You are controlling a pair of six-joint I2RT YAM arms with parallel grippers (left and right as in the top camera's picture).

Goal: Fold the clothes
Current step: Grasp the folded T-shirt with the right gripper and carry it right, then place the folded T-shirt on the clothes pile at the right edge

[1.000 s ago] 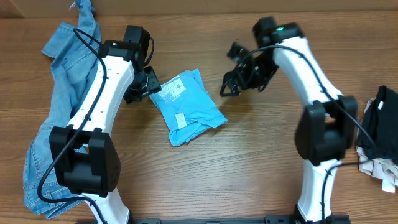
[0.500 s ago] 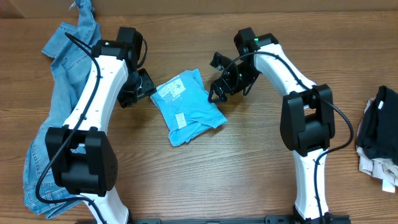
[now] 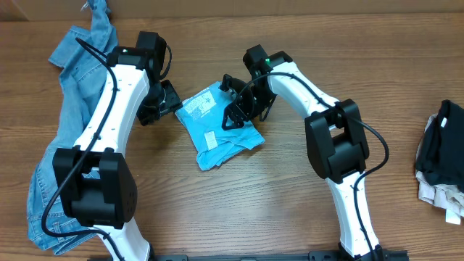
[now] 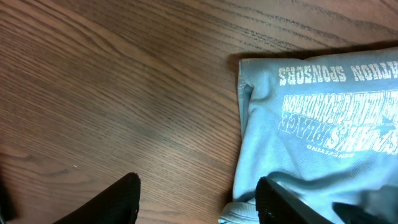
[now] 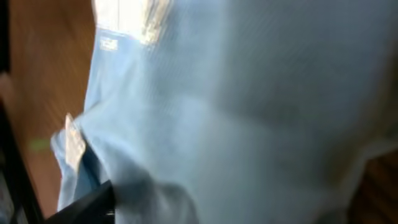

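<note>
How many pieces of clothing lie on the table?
3: a folded sky-blue T-shirt at centre, a denim garment along the left, a dark pile at the right edge, which may hide more.

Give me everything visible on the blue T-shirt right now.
The T-shirt is light sky-blue, thin cotton by the look, folded into a compact, slightly rumpled bundle lying flat on the wooden table near its middle. White lettering, some reading SPONSORS, faces up on its upper-left part; a small pale label shows lower down. Loose layers splay at the lower edge. The right gripper sits over its upper-right edge, contact unclear; the left gripper, jaws open, is at its left edge.
</note>
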